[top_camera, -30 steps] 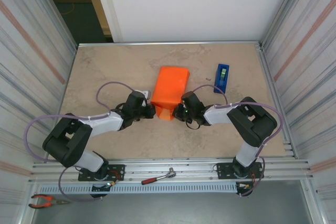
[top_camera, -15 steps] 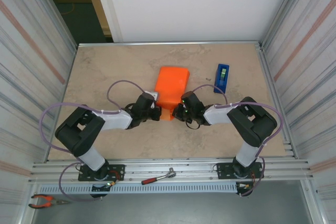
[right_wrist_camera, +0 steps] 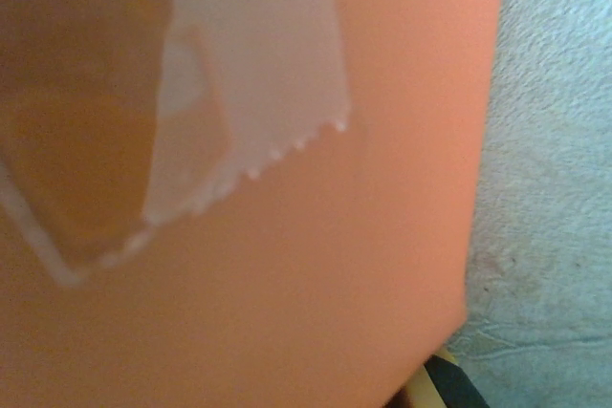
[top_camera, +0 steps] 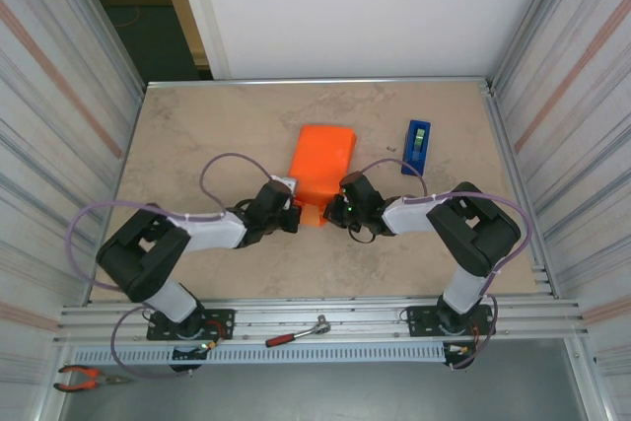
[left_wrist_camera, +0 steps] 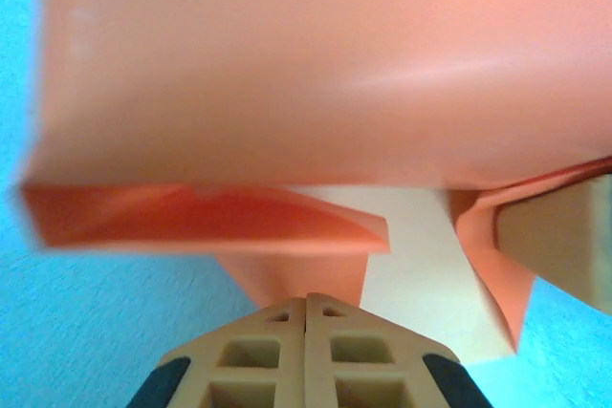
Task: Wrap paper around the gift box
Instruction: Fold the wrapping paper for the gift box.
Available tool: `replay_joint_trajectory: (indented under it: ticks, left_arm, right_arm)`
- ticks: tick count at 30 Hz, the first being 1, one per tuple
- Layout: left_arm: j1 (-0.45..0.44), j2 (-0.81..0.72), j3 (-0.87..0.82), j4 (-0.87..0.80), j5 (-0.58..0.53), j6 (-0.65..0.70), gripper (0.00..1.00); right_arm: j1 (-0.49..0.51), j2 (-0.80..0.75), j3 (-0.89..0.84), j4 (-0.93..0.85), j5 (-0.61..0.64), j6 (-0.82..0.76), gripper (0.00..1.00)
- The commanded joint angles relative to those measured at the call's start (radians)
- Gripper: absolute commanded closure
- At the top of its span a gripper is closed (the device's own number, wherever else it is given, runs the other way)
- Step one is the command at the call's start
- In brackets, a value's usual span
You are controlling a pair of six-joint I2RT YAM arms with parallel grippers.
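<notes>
The gift box is hidden inside the orange paper (top_camera: 320, 158), which forms a parcel in the middle of the table. A short orange flap (top_camera: 312, 215) sticks out at the parcel's near end. My left gripper (top_camera: 293, 216) is shut, with its tips (left_wrist_camera: 306, 298) touching that flap (left_wrist_camera: 296, 274) from the left and nothing visibly between them. My right gripper (top_camera: 334, 212) presses against the flap's right side. In the right wrist view the paper (right_wrist_camera: 363, 236) covers it, leaving one fingertip (right_wrist_camera: 435, 386) showing. A piece of clear tape (right_wrist_camera: 253, 74) lies on the paper.
A blue tape dispenser (top_camera: 418, 145) stands to the right of the parcel. A red-handled tool (top_camera: 296, 332) lies on the rail between the arm bases, and pliers (top_camera: 84, 378) lie at the near left. Striped curtains close in both sides.
My left gripper has moved right, up to the near flap, and the flap now looks shorter. The right gripper has hardly moved.
</notes>
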Motion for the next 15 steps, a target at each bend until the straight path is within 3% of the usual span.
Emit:
replay_joint_trajectory:
  ticks: [1, 4, 10, 13, 15]
  left_arm:
    - [0.0, -0.132, -0.026, -0.069, -0.035, -0.046, 1.0]
    - [0.017, -0.211, -0.033, -0.142, -0.027, -0.079, 0.96]
    - [0.084, -0.268, -0.081, -0.163, 0.081, -0.179, 0.74]
    - [0.137, -0.233, -0.107, -0.095, 0.186, -0.236, 0.74]
    - [0.162, -0.195, -0.114, -0.047, 0.247, -0.274, 0.82]
  right_arm:
    - [0.013, 0.012, -0.021, -0.167, 0.026, -0.033, 1.0]
    - [0.015, 0.005, -0.026, -0.172, 0.031, -0.038, 1.0]
    - [0.009, -0.002, -0.026, -0.193, 0.04, -0.052, 1.0]
    - [0.008, 0.001, -0.023, -0.194, 0.04, -0.054, 1.0]
    - [0.008, 0.002, -0.024, -0.196, 0.041, -0.056, 1.0]
